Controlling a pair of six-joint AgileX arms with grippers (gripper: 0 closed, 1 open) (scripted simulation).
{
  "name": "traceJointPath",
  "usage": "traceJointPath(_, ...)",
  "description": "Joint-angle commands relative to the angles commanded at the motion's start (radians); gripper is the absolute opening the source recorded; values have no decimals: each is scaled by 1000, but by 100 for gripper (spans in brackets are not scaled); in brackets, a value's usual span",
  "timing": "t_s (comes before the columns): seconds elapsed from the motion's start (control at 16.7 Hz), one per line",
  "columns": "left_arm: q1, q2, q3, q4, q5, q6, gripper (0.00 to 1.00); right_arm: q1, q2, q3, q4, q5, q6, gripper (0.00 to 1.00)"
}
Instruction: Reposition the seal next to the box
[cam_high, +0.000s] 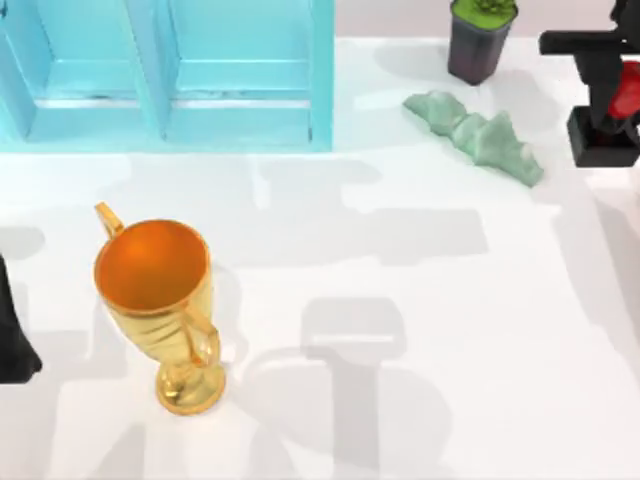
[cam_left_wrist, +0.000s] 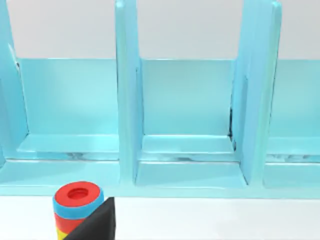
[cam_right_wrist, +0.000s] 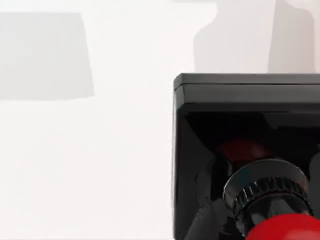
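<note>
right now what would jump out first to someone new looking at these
The shiny gold trophy cup standing at the table's front left, and the light blue box of open compartments along the back left. At the far right edge the right gripper is at the small black-based, red-knobbed seal, beside a pale green jagged figure.

top view overhead, wrist views close

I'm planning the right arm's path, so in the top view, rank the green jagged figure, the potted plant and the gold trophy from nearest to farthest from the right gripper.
The right gripper is at the table's far right edge, at the seal.
1. Green jagged figure, just left of it.
2. Potted plant, at the back, slightly farther.
3. Gold trophy, far left and front.
</note>
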Motion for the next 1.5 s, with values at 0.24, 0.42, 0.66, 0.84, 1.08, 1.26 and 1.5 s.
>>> traceJointPath(0.24,0,0,0,0,0,0,100,-92,33,110,-75,0,-91,0)
traceJointPath(0.42,0,0,0,0,0,0,100,-94,33,112,-76,0,-93,0)
traceJointPath(0.66,0,0,0,0,0,0,100,-89,18,70,-36,0,-92,0)
traceJointPath(0.84,0,0,0,0,0,0,100,-88,-9,-63,64,-1,-93,0)
traceJointPath(1.08,0,0,0,0,0,0,100,-90,-37,-250,207,-1,-91,0)
traceJointPath(1.26,0,0,0,0,0,0,100,-90,-46,-285,241,-1,-90,0)
traceJointPath(1.5,0,0,0,0,0,0,100,-90,-46,-285,241,-1,-90,8)
